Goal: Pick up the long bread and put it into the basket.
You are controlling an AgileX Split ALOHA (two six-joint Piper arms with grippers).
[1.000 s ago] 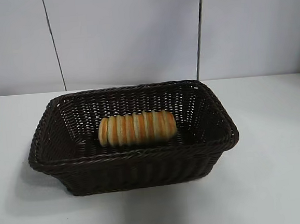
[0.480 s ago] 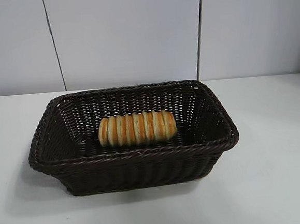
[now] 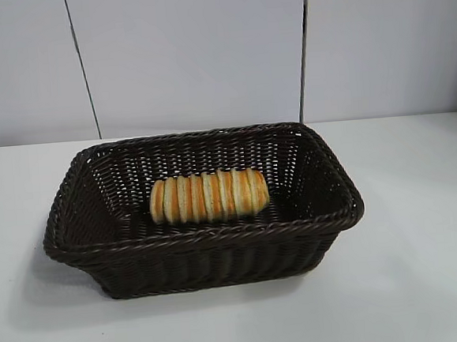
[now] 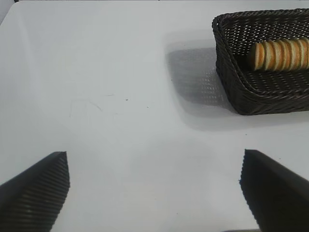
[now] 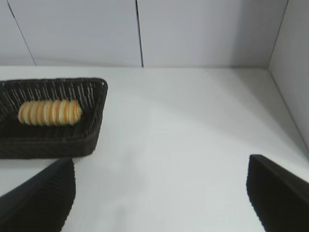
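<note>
there, both hands spread wide and empty: left hand (image 4: pixel 154 188); right hand (image 5: pixel 161 193); long bread (image 3: pixel 208 196) inside basket (image 3: pixel 84 246)

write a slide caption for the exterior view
Long bread lying inside the dark wicker basket on a white table.

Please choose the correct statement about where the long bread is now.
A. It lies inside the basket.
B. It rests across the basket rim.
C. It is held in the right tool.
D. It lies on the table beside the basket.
A: the long bread lies on the floor of the basket, below its rim, and neither tool touches it.
</note>
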